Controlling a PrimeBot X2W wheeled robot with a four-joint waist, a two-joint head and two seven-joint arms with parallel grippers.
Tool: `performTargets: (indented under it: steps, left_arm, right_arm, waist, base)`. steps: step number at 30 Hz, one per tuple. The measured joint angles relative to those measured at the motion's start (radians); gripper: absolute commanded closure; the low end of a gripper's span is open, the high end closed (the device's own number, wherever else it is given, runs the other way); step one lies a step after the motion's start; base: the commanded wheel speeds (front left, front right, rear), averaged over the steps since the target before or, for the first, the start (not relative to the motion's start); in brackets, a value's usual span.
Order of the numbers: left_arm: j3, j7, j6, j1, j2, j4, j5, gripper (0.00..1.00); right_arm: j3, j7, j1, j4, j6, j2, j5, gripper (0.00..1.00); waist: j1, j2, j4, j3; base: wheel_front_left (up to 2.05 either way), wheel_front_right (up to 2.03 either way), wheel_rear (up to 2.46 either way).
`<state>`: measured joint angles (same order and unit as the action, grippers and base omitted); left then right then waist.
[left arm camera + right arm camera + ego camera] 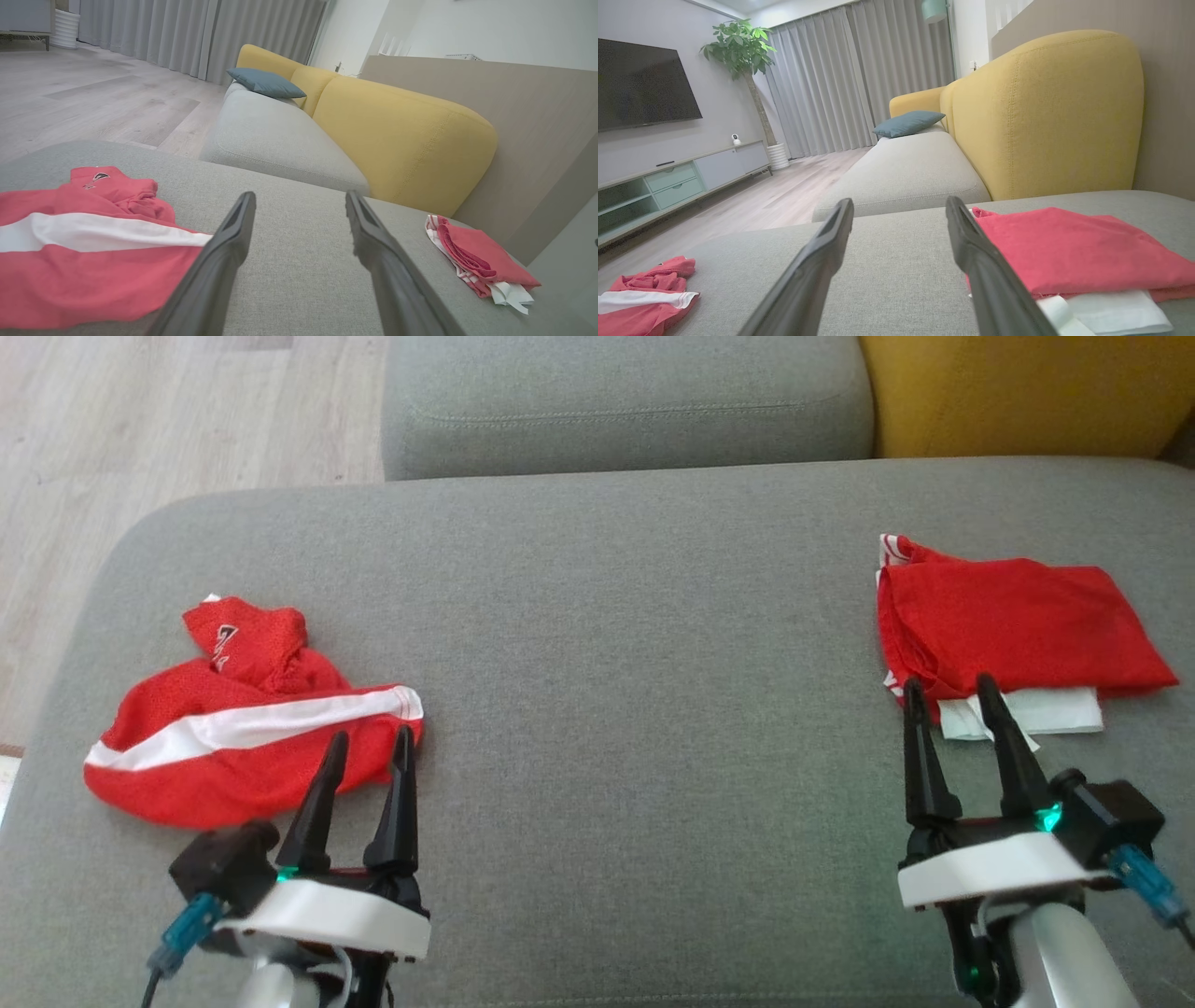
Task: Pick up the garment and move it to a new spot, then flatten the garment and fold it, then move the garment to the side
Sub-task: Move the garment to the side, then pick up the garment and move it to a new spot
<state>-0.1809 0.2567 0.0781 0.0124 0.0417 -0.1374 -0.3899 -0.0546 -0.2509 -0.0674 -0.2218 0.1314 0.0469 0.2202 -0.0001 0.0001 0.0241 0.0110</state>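
Two lots, sofa seat (635, 644): crumpled jersey (252, 737) by left end effector (372, 733), folded red garment (1018, 616) by right end effector (948, 679); both spread, empty

Garment (238, 765) red mesh cloth; sofa cushion (635, 728) grey matt weave.

Left hand (371, 733): sat low at the left of the head view, jaws spread wide, empty.
Left fingers (317, 803): long and dark, pointed up that view, leaned slightly right, tips apart.
Left wrist (327, 915): white cuff, green light lit, dark block on the outer side.
Right hand (948, 679): sat low at the right, jaws spread wide, empty.
Right fingers (924, 765): long and dark, leaned slightly left, tips apart.
Right wrist (990, 868): white cuff, green light lit.
Forearms (1064, 952): pale, rose from the bottom edge.
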Motion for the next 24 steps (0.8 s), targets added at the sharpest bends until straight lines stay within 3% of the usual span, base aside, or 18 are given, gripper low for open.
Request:
performTargets:
  steps: [24]
  left_arm:
    - [-0.001, 0.000, 0.000, 0.003, 0.000, 0.006, 0.002, 0.00]
  right_arm:
    - [0.002, 0.000, 0.018, 0.009, 0.000, 0.000, 0.009, 0.00]
  waist:
    - [0.0000, 0.0000, -0.002, -0.008]
  base:
    - [0.00, 0.00, 0.00]
